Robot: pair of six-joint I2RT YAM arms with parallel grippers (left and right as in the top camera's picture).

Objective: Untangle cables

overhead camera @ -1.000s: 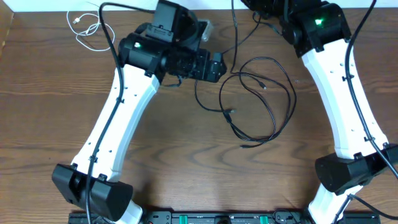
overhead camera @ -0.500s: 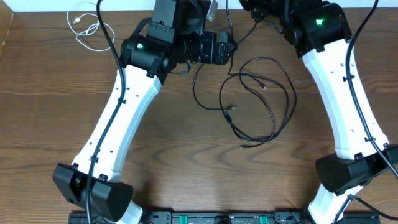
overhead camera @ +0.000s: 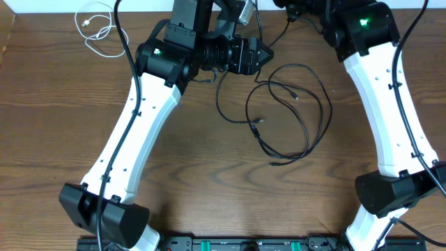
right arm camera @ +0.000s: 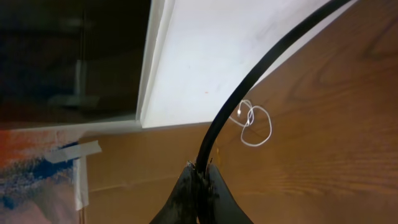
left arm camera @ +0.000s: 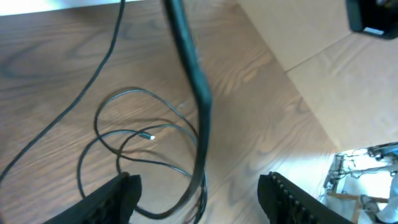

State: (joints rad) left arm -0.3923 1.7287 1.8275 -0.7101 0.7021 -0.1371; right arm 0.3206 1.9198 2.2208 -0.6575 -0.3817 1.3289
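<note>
Long black cables (overhead camera: pixel 289 111) lie in tangled loops on the wooden table right of centre. One strand rises to the back edge, where my right gripper (right arm camera: pixel 202 173) is shut on that black cable (right arm camera: pixel 249 81). My left gripper (overhead camera: pixel 262 53) hovers just left of this raised strand. In the left wrist view its fingers (left arm camera: pixel 118 194) stand apart and open. The black strand (left arm camera: pixel 200 106) runs down between them without touching either. The short white cable (overhead camera: pixel 97 28) lies coiled at the far left corner, also seen as a white cable (right arm camera: pixel 255 124) from the right wrist.
Thick black cords run along both white arms. The table's back edge meets a white wall (overhead camera: pixel 56 5). The left arm's base (overhead camera: pixel 104 216) and right arm's base (overhead camera: pixel 390 192) stand at the front corners.
My left gripper has moved up and to the right, up to the raised black strand, and its jaws have narrowed. The right gripper has stayed shut on the cable.
</note>
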